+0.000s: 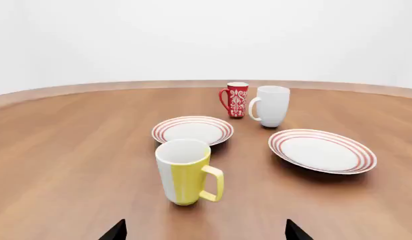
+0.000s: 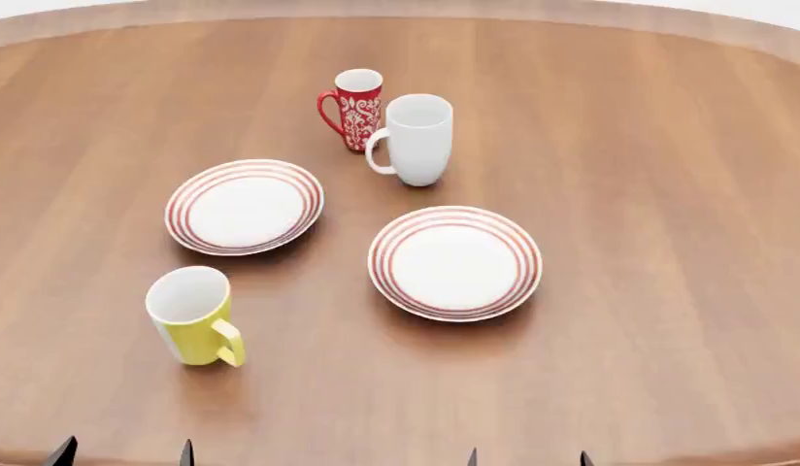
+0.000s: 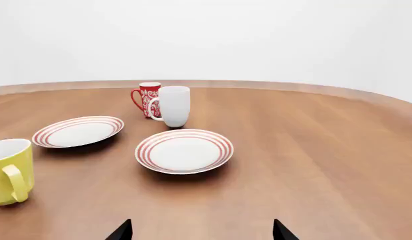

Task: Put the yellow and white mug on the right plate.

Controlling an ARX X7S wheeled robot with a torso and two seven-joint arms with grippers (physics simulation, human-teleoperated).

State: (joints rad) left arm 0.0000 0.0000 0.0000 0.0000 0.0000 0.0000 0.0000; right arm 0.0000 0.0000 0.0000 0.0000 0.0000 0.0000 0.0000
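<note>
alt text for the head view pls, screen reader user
A yellow and white mug stands upright on a wooden table, handle toward the camera, near-left of two red-ringed white plates: the left plate and the right plate, both empty. Behind them stand a red patterned mug and a white mug.

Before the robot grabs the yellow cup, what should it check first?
1. Yellow and white mug standing upright on the table: ok.
2. Mug is empty, white inside showing: ok.
3. Right plate has nothing on it: ok.
4. Left hand open and pointed at the mug, fingertips wide apart at the near edge: ok.
5. Right hand holding nothing, fingertips apart: ok.
6. Red mug and white mug stand behind the plates, off the path from the yellow mug to the right plate: ok.
</note>
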